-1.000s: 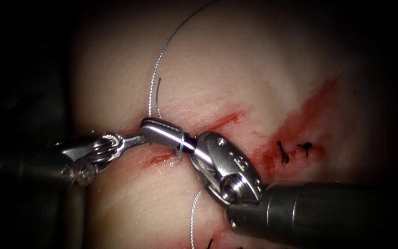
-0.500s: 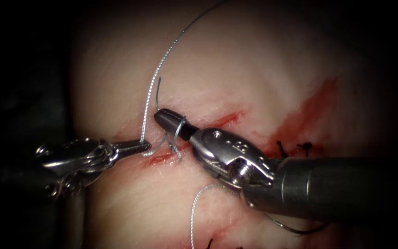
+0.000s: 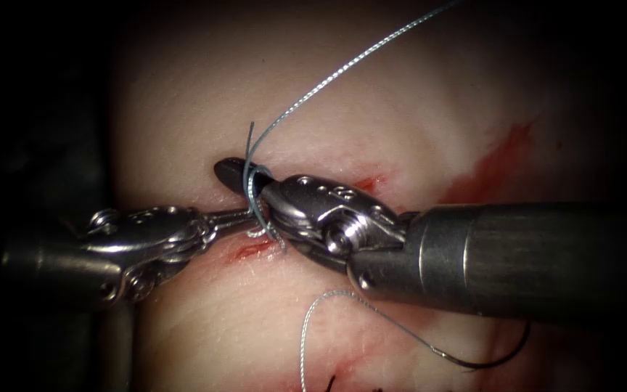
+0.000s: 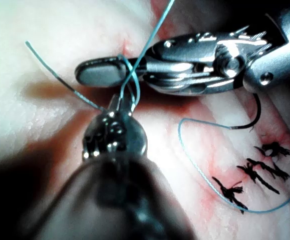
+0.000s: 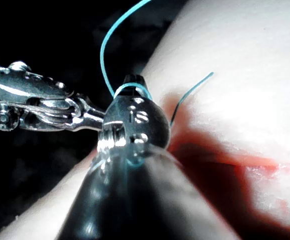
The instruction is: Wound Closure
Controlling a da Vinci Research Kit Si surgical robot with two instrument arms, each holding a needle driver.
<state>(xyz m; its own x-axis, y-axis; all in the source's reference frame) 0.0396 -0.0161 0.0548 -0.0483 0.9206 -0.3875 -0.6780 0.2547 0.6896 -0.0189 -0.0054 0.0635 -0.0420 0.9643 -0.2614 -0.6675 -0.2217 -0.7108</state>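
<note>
Since half a second ago the right hand [image 3: 232, 173] has been sliding further left over the cut [image 3: 255, 249], its shaft now lying level across the cut's right end; the left hand [image 3: 244, 215] has been closing in from the left and is now sitting just beside the right hand's jaws, at the cut's left end; the long run of thread [image 3: 342, 69] has been swinging over and is now rising away above and to the right of the cut.

From where I am standing, the right hand's jaws are looking pressed together with nothing gripped between them; a turn of thread is lying wrapped around them just behind the tip, and the right wrist view [image 5: 132, 82] is showing that same loop hugging the jaws; the left hand is pinching the thread narrowly where the strands are meeting beside the cut, which the left wrist view [image 4: 122, 102] is showing close up; a short free tail [image 3: 250, 139] is standing up just above the cut's left end.

Neither hand is holding the needle [image 3: 484, 361]; it is lying loose on the tissue [image 3: 183, 109], not in it, well apart from the cut toward the lower right, beyond the right shaft; its thread is curling back toward the cut in a slack loop; red fluid [image 3: 498, 156] is streaking the tissue to the right of the cut; dark finished stitches [image 4: 257, 170] are sitting near the needle.
</note>
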